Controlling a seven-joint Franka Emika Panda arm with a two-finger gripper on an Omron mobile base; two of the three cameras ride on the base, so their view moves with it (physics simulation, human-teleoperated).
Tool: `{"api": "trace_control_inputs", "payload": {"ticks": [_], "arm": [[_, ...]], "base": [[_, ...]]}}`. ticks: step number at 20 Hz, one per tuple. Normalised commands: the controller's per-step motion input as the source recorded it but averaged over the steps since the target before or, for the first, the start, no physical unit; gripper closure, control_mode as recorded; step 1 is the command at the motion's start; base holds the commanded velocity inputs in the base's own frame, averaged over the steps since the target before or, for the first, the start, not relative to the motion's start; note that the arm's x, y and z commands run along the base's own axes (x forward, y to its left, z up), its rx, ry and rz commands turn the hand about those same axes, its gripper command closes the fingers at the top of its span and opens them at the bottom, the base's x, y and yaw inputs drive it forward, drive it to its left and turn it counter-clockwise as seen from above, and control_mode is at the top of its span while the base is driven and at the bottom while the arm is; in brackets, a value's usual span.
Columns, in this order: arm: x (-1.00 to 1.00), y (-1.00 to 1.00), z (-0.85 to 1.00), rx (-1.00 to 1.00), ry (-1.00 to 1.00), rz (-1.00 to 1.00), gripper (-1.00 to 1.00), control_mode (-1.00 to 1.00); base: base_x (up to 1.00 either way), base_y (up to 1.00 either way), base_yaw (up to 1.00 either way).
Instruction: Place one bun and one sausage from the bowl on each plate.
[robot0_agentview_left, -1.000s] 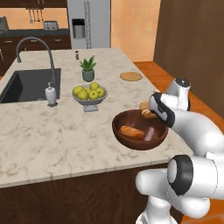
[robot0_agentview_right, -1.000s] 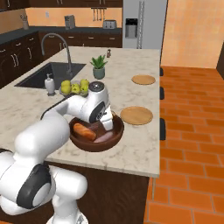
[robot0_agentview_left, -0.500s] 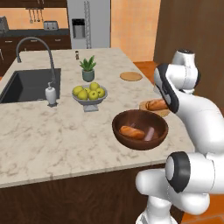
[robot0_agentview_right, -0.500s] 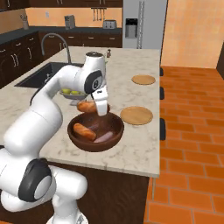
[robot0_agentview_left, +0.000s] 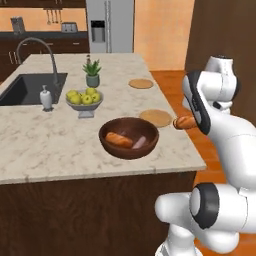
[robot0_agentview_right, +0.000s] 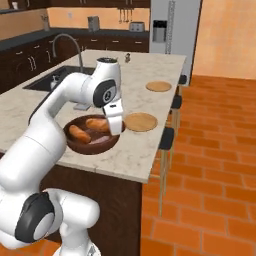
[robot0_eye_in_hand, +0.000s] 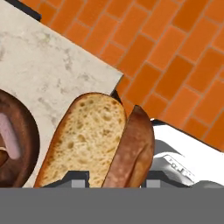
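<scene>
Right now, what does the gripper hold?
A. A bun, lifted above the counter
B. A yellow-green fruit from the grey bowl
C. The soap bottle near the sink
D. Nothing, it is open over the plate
A. In the hand view the split bun sits between the fingertips of the gripper, and the left base view shows it in the air beside the nearer plate.

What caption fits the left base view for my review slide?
End effector shut on a bun, carrying it beside the near plate; a bun and two sausages remain in the wooden bowl.
</scene>
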Motion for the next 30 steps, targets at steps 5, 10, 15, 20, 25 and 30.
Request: {"api": "trace_control_inputs", "payload": {"ticks": [5, 10, 15, 20, 25, 30], "arm": [[0.0, 0.0, 0.0, 0.0, 0.0, 0.0, 1.0, 1.0], [0.0, 0.0, 0.0, 0.0, 0.0, 0.0, 1.0, 1.0], [0.0, 0.0, 0.0, 0.0, 0.0, 0.0, 1.0, 1.0], [0.0, 0.0, 0.0, 0.0, 0.0, 0.0, 1.0, 1.0], [0.0, 0.0, 0.0, 0.0, 0.0, 0.0, 1.0, 1.0], [0.0, 0.0, 0.0, 0.0, 0.0, 0.0, 1.0, 1.0]], "base": [[0.04, -0.99, 0.57], [0.08, -0.98, 0.56], [0.16, -0.85, 0.59], [0.14, -0.79, 0.61], [0.05, -0.85, 0.6], [-0.04, -1.0, 0.54]]}}
